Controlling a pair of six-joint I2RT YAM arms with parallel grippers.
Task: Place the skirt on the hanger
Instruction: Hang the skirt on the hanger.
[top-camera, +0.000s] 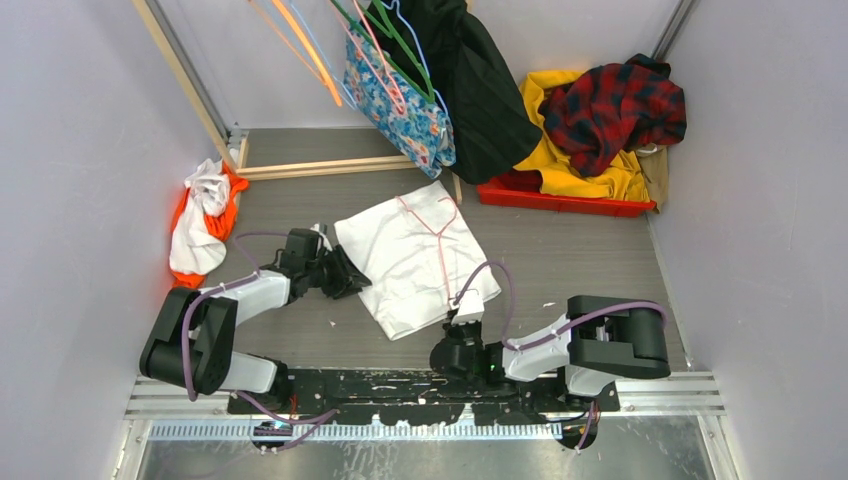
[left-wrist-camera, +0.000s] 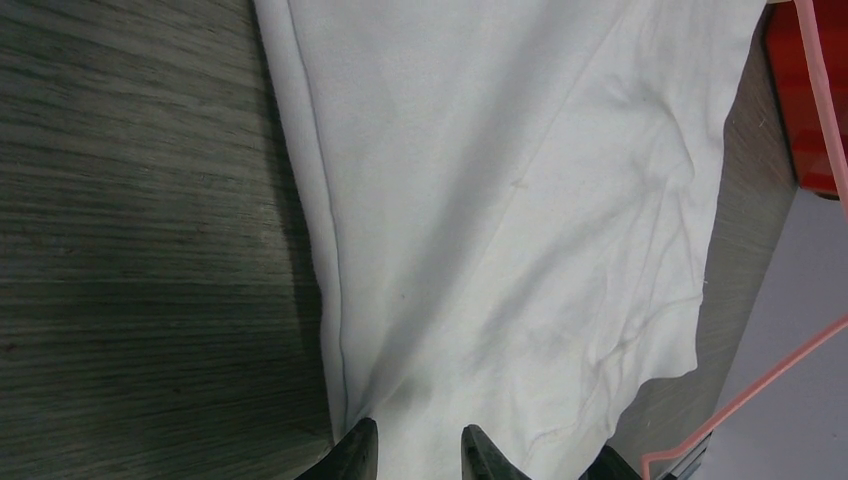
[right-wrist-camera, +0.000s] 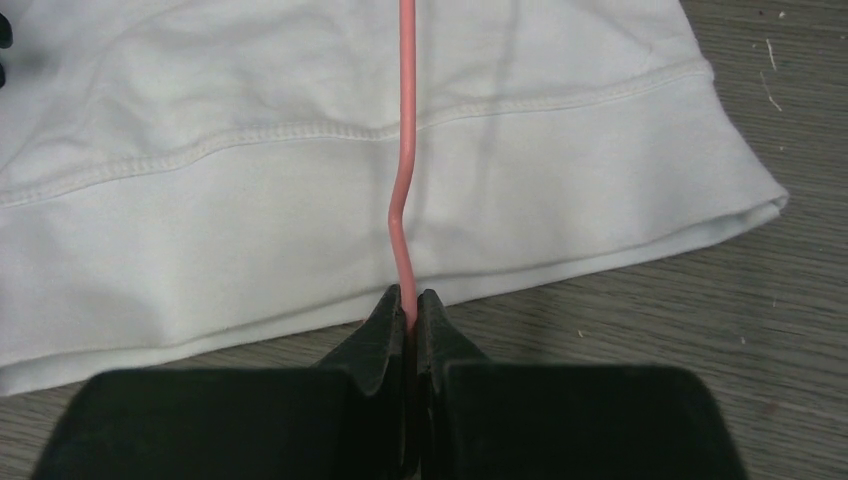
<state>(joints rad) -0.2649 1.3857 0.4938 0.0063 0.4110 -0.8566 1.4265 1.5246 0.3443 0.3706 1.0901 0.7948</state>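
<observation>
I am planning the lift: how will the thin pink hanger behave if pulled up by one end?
The pink hanger looks like thin wire, with a kink near the right pincer shut on it, so it will probably flex and sway. It seems light for its span. Lying on the white garment, it may drag the cloth.

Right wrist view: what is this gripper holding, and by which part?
The right gripper is shut on the pink hanger, pinching the near end of its thin wire, just past the white garment's hem.
</observation>
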